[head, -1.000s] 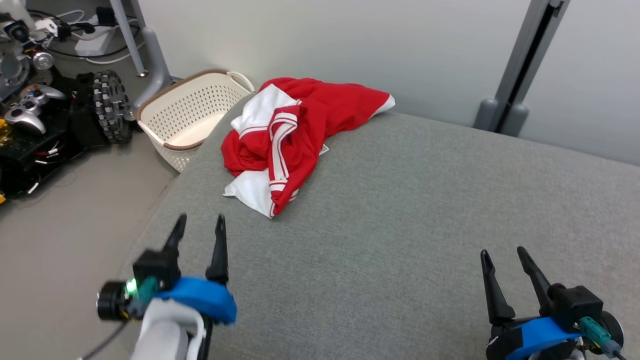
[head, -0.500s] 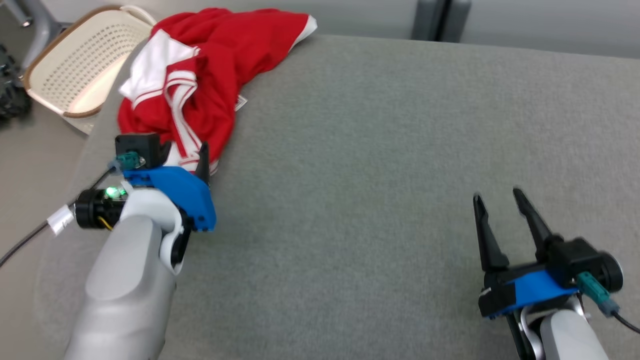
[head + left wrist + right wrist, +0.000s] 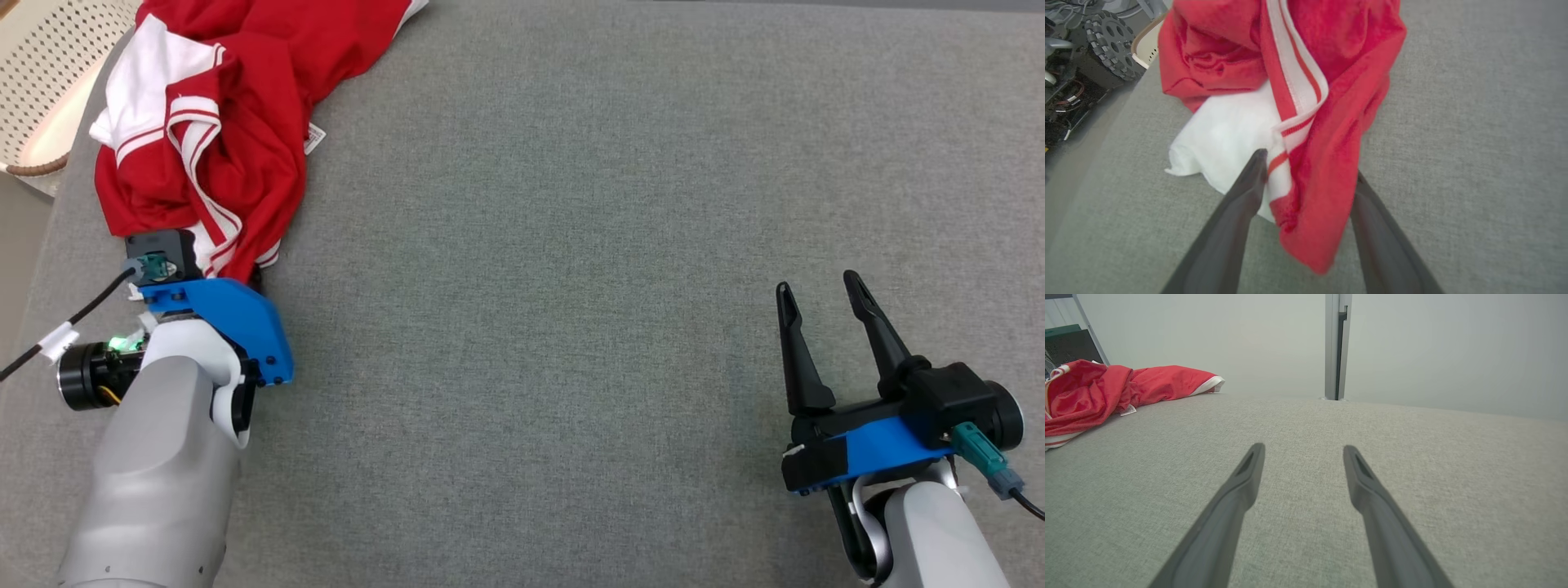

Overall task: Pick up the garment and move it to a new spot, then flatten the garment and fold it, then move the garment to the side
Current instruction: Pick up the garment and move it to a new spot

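Observation:
The garment (image 3: 237,98) is a crumpled red and white shirt with striped trim, lying at the far left of the grey cushioned surface (image 3: 571,245). My left gripper (image 3: 233,273) sits at its near edge, with the fingertips tucked under the cloth in the head view. In the left wrist view the left gripper (image 3: 1308,163) has its fingers apart, straddling the garment's (image 3: 1331,81) red hem and striped band. My right gripper (image 3: 817,282) stands open over bare cushion at the lower right, far from the garment. The right wrist view has the right gripper (image 3: 1302,448) open, with the garment (image 3: 1090,392) at the far left.
A cream perforated basket (image 3: 41,82) stands on the floor just beyond the cushion's left edge. A black studded wheel (image 3: 1112,38) and other gear lie on the floor past it. A grey wall and upright post (image 3: 1335,347) back the cushion.
The camera has tipped down and forward. My left gripper has reached forward to the garment's near edge and now straddles it, its fingers slightly closer together. The right gripper has shifted and come down a little.

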`<state>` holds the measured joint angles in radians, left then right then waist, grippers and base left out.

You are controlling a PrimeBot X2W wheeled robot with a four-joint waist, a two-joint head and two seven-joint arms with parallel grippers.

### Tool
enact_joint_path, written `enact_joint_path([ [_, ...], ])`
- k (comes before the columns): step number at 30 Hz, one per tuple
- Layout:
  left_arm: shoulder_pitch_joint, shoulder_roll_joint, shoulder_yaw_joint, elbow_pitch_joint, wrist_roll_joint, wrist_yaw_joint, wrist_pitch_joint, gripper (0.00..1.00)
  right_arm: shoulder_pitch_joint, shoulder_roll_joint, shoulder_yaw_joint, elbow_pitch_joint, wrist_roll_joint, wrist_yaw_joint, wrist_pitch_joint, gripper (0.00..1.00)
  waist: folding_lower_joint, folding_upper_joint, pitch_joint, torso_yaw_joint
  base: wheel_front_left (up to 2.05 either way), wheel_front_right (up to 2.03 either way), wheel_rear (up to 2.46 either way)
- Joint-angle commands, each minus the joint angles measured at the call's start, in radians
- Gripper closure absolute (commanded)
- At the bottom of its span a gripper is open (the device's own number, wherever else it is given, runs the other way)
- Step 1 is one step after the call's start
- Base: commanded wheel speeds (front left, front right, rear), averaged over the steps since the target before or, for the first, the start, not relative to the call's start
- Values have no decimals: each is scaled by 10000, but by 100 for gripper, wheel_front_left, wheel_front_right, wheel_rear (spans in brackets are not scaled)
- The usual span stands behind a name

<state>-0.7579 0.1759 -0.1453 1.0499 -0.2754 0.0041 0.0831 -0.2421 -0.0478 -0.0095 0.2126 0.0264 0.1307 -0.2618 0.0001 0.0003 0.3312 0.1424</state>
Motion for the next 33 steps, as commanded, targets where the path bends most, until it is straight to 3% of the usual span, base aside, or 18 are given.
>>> enact_joint_path([
  [1,-230,58,4,13,-22,64,-291,93,-80,-46,9,-33,72,1,-49,0,-1,-3,-105,-45,0,0,0],
  [2,-261,71,-13,38,-24,24,-433,100,-54,-46,3,-17,104,1,-49,0,-1,-3,-181,-59,0,0,0],
  [16,-1265,-63,-872,-698,552,-458,-2050,100,797,-46,-317,141,490,1,-49,0,-1,-3,-2016,-484,0,0,0],
  [26,-2089,-767,-1914,-1872,979,-839,-1879,100,1335,-46,-355,272,800,1,-48,0,-1,-3,-2842,-1309,0,0,0],
  [33,-2704,-1200,-2523,-3179,309,-1087,-1710,100,1373,-45,-243,286,929,1,-48,0,-1,-3,-2860,-2108,0,0,0],
])
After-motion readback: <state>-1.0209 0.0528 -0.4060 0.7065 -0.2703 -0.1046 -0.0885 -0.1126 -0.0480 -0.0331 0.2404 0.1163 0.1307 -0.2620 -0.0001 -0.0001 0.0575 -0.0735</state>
